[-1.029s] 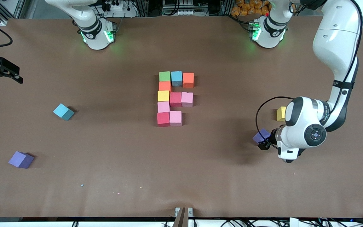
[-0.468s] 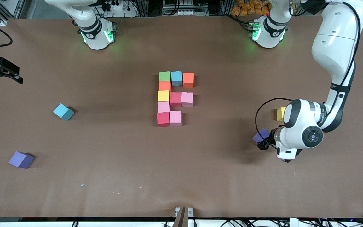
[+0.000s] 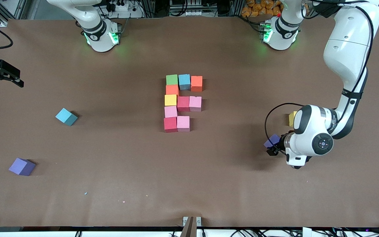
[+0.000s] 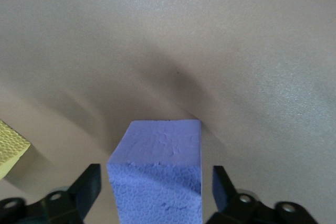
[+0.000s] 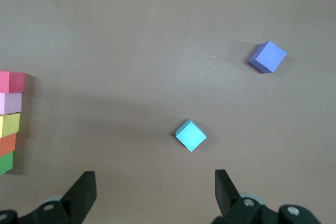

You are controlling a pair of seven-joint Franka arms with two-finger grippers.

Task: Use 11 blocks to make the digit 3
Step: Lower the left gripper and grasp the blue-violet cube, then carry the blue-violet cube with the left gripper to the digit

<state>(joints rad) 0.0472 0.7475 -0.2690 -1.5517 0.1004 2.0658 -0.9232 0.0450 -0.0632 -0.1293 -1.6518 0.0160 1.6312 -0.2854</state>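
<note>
A purple block [image 3: 21, 166] lies lower left on the bench [image 3: 209, 184]. At right, the left tool [image 3: 272, 147] straddles another purple block [image 4: 157, 177], fingers spread and not touching it. Mid-frame sits the unfinished digit 3 [image 3: 182, 102]. The right tool [image 3: 3, 76] waits at the left edge, spread wide.

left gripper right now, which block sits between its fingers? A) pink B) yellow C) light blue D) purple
D: the left wrist view shows a purple block between the open fingers of the left gripper, with gaps at both sides, so not yet gripped; the yellow block lies off to the side.
</note>
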